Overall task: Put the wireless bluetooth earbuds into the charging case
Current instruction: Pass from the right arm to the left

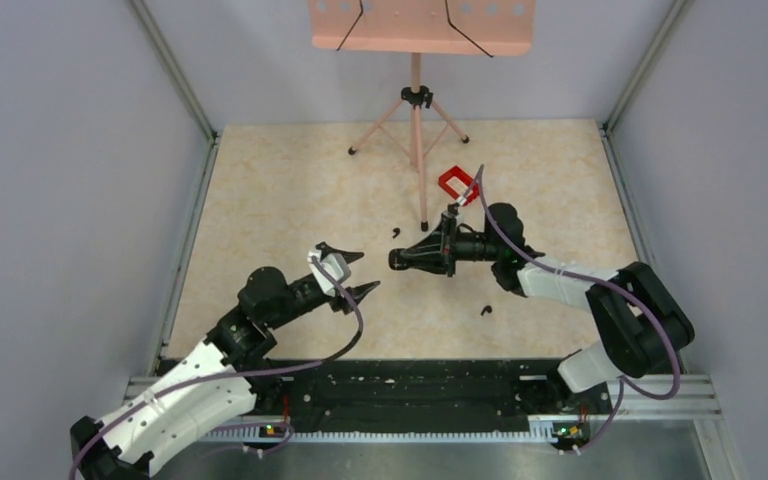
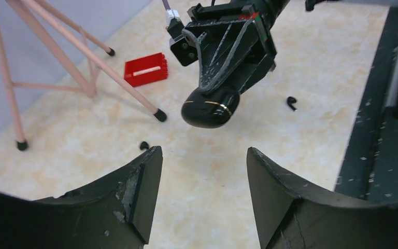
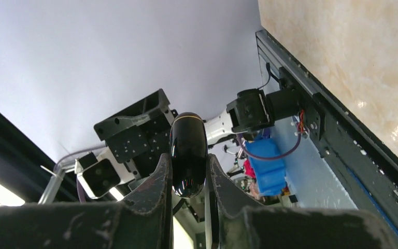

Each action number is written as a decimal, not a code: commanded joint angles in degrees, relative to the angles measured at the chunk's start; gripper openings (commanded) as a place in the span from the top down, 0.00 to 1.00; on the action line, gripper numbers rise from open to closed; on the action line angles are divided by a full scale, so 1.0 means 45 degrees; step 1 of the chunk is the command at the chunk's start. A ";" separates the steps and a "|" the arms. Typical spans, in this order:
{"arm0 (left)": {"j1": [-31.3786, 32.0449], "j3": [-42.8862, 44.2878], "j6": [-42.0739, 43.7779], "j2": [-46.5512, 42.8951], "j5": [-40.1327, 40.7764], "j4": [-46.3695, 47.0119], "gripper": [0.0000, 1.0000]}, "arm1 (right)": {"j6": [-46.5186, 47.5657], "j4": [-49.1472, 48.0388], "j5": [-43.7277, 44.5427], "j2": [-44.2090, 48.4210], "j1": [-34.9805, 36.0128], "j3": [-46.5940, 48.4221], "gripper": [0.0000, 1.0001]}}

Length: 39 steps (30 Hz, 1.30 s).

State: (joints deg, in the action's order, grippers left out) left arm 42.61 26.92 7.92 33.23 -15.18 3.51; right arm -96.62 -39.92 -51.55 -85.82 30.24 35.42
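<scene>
— Case (image 2: pixel 210 106)?
— In my right gripper (image 3: pixel 189 174), jaws pinching it, lifted, lid seemingly shut.
— Left gripper (image 2: pixel 204 166)?
— Spread, empty, just short of it. I'd nip the lid seam squarely, without twisting; earbuds (image 2: pixel 291 102) lie on the table (image 2: pixel 228 207) beneath.

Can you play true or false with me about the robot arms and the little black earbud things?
1. The right gripper holds the case up in the air. True.
2. The left gripper is holding an earbud. False: it is open and empty.
3. Both earbuds lie on the table. True.
4. The case lid is wide open. False: it looks shut.
</scene>
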 commanded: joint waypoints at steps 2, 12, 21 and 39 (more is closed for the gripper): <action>0.0181 0.0175 0.4046 0.0604 -0.0948 0.1564 0.35 | 0.1205 0.2375 -0.0834 0.1159 -0.0002 0.0970 1.00; 0.0693 0.0232 0.5699 0.1486 -0.1234 0.2393 0.39 | 0.1257 0.3027 -0.0890 0.1498 0.0000 0.1022 1.00; 0.1588 0.0689 0.7479 0.2491 -0.0630 0.1967 0.42 | -0.0090 0.1051 -0.0931 0.1044 0.0175 0.0785 1.00; 0.1879 0.0889 0.8119 0.2519 0.0203 0.1936 0.47 | 0.1787 0.6176 -0.1584 0.0972 0.0287 0.2734 1.00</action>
State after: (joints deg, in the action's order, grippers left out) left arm 50.74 28.29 43.72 44.53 -14.02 11.51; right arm -92.12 -18.15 -57.36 -82.41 30.85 44.56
